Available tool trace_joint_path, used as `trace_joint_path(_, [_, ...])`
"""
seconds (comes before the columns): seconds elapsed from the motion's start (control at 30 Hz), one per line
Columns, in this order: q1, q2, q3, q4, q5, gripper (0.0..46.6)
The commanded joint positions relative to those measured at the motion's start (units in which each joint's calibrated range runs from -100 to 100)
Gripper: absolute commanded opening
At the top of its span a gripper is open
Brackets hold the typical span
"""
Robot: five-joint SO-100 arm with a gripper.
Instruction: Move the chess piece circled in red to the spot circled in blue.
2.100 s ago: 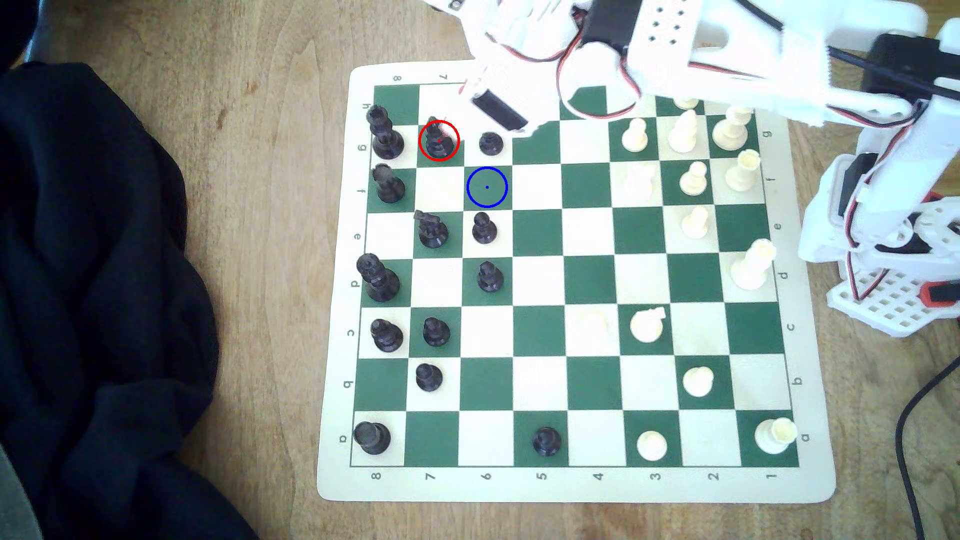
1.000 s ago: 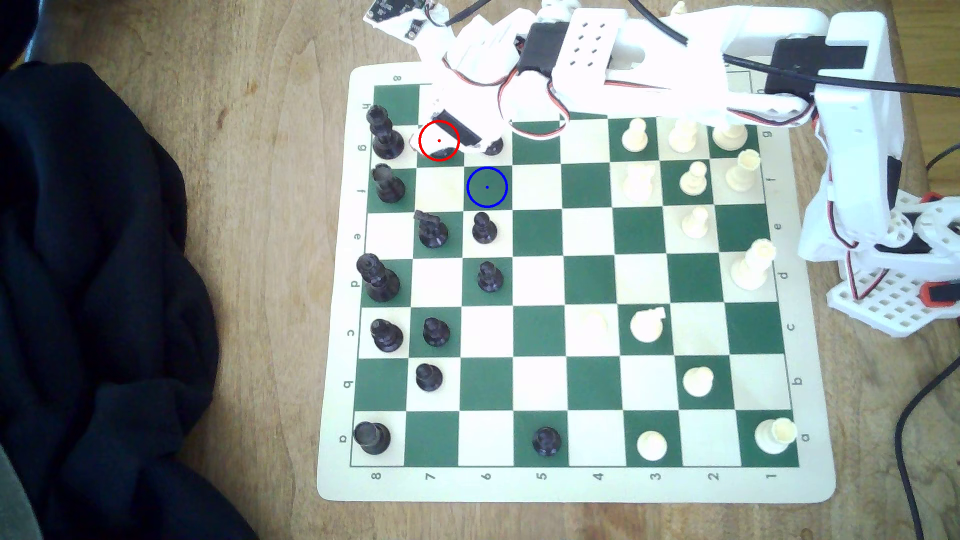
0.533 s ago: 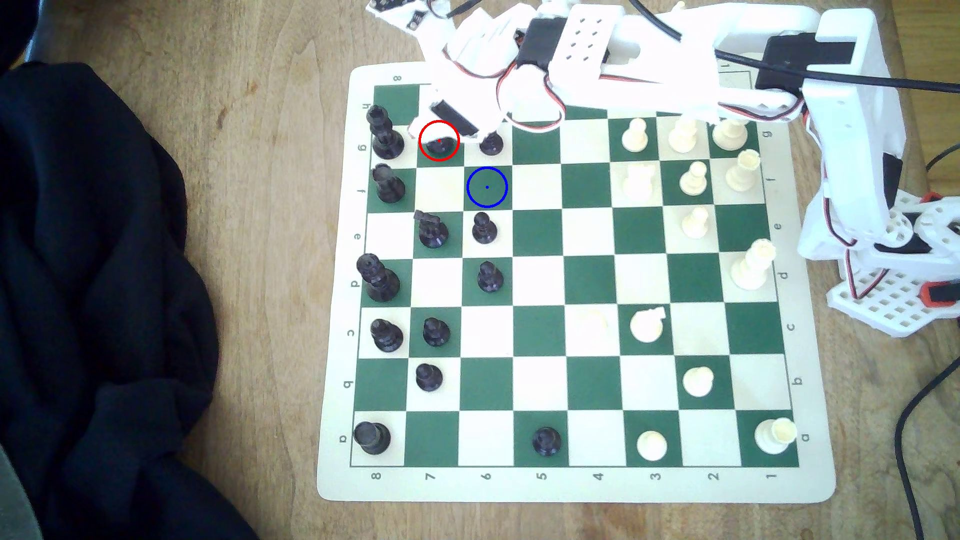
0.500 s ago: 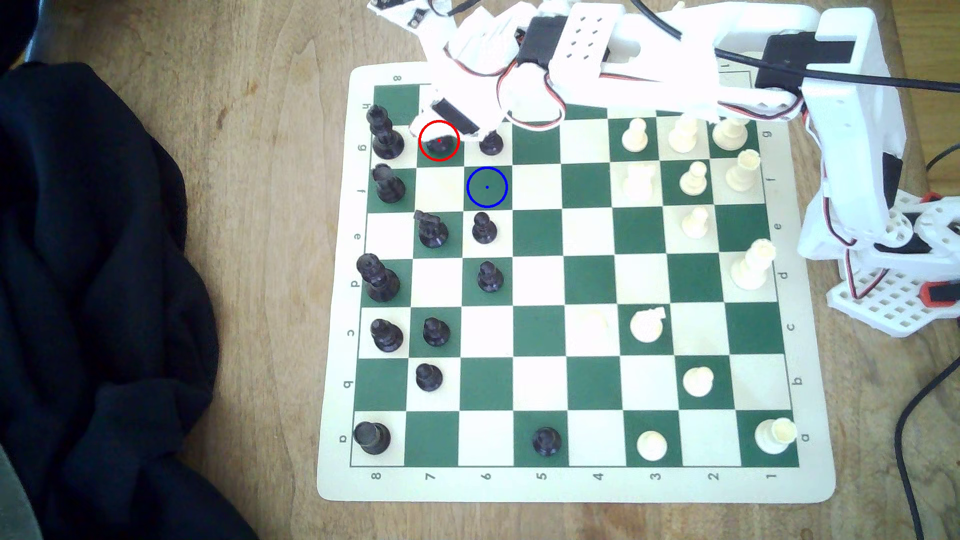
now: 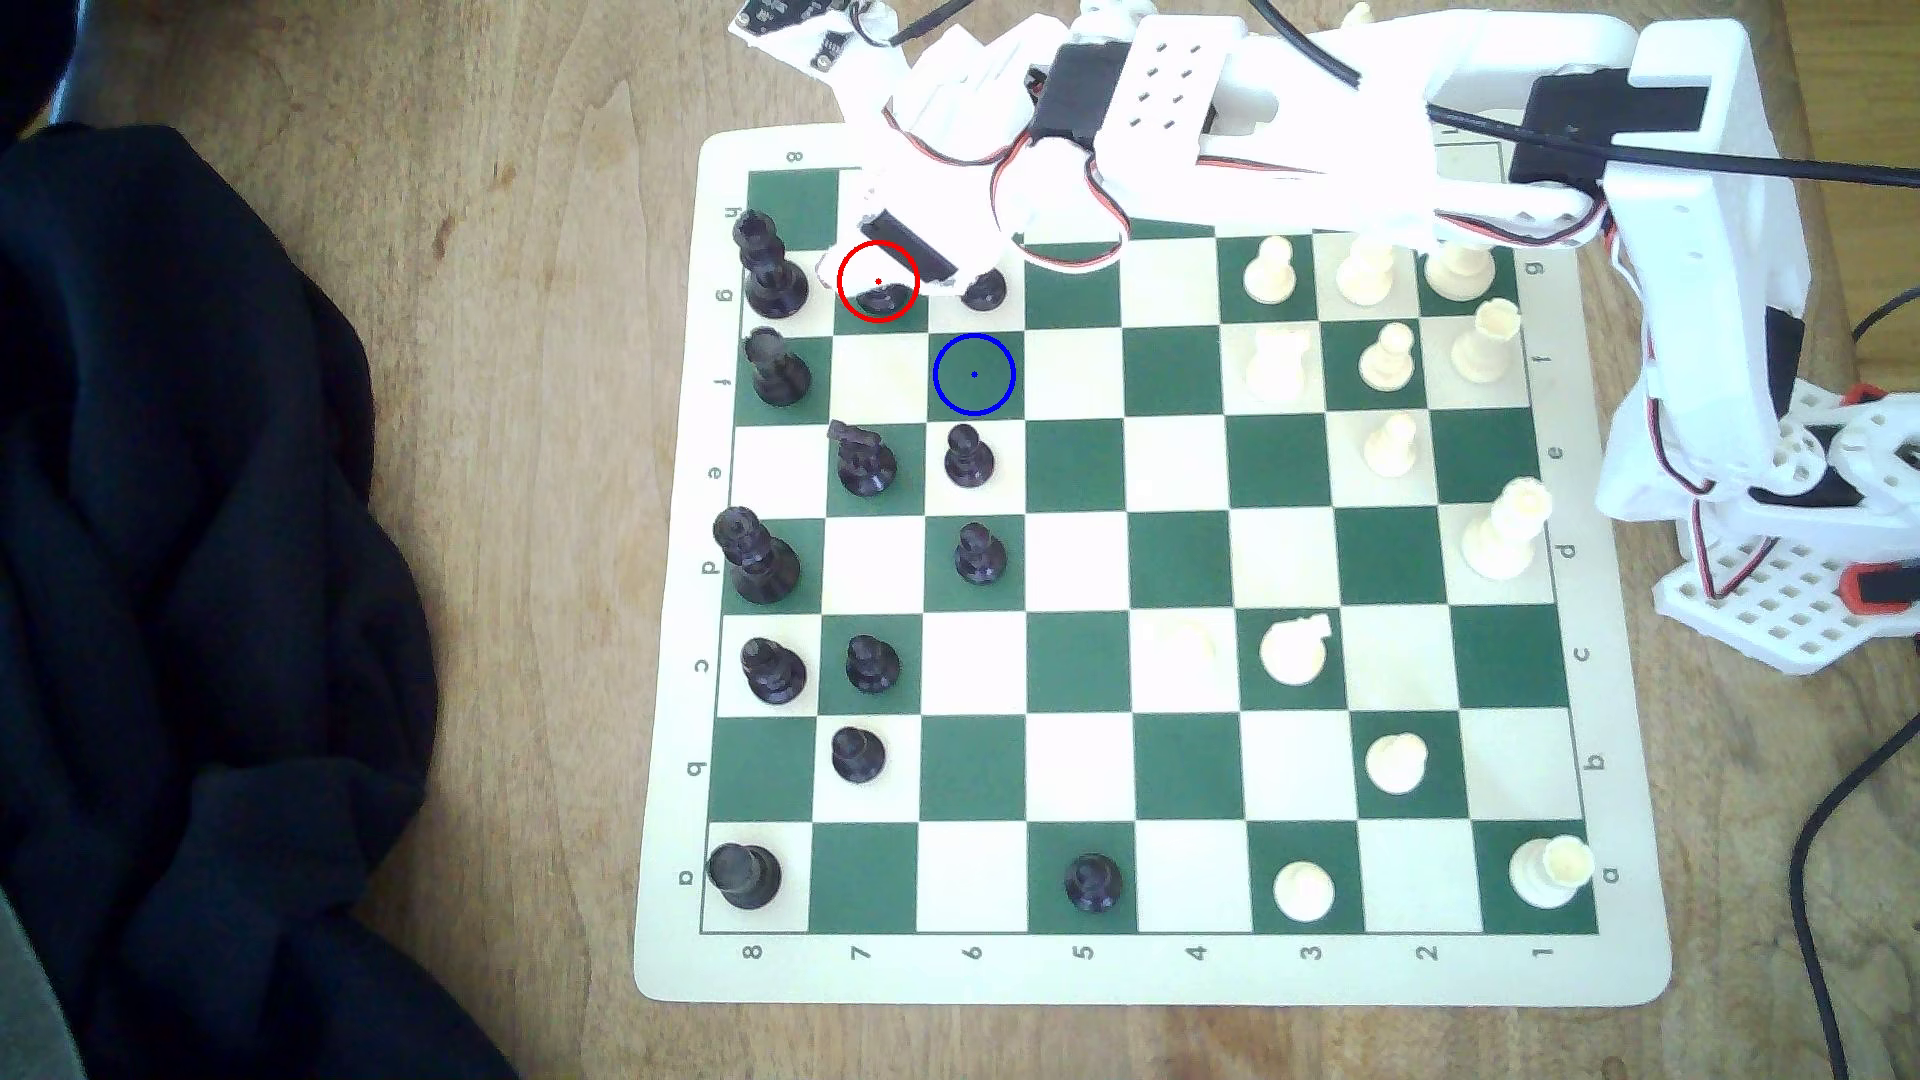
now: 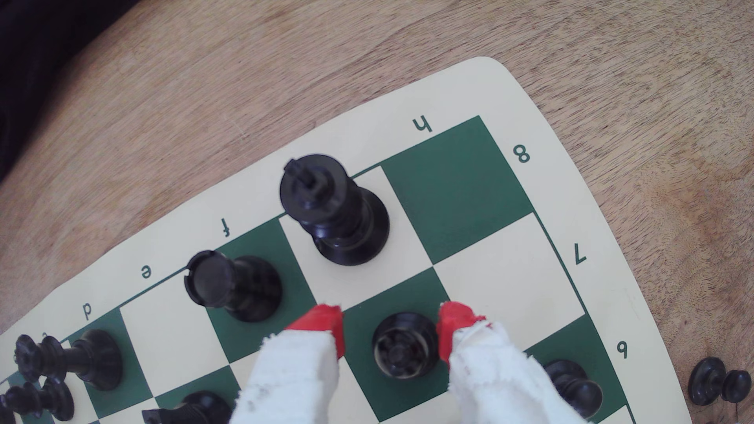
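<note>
My white, red-tipped gripper [image 6: 391, 330] stands open, straddling the upright black pointed bishop [image 6: 402, 350] near the board's h8 corner.

A green-and-cream chessboard mat [image 5: 1153, 976] is lying on the wooden table [image 5: 520, 312], with black pieces [image 5: 769, 670] standing along the exterior view's left, cream pieces [image 5: 1392, 763] standing toward its right, and a dark cloth [image 5: 187, 582] lying bunched at the far left.

A hobby desk at home, seemingly: wooden tabletop [image 5: 520, 156], roll-up chessboard [image 5: 1143, 976], dark garment [image 5: 187, 519] dumped alongside.
</note>
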Motion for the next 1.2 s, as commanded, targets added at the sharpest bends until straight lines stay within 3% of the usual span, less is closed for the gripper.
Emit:
trace_joint_path(0.0, [0.31,-2.49,-3.5,0.1,0.24,12.3])
trace_joint_path(0.27, [0.31,-1.89,-3.5,0.19,0.29,12.3])
trace_joint_path(0.6, [0.46,-4.18,-4.13,-0.71,0.34,15.6])
trace_joint_path(1.17, [0.85,-4.78,-3.22,-0.47,0.83,14.2])
